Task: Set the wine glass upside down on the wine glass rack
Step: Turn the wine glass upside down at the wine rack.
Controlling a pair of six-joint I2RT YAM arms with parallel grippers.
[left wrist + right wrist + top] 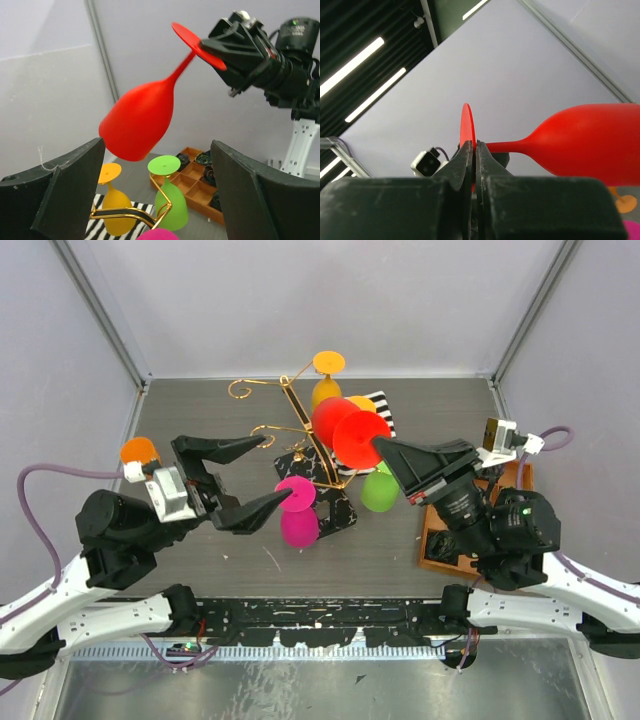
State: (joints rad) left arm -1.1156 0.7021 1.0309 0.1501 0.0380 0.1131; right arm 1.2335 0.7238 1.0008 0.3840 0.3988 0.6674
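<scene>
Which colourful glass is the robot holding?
The red glass: the right gripper pinches its round foot in its jaws. No jaws touch the pink glass, green glass or yellow glass.

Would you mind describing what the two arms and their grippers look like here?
The left arm and right arm have white lower links and bulky black joints. The left gripper and right gripper each have two black wedge-shaped fingers tapering to points. A purple cable loops to each wrist; a red patch shows on the right gripper.

A pink glass [299, 527] is at centre, a green glass [378, 491] to its right, a striped cloth [383, 406] above, a wooden tray [432, 536] at right.
</scene>
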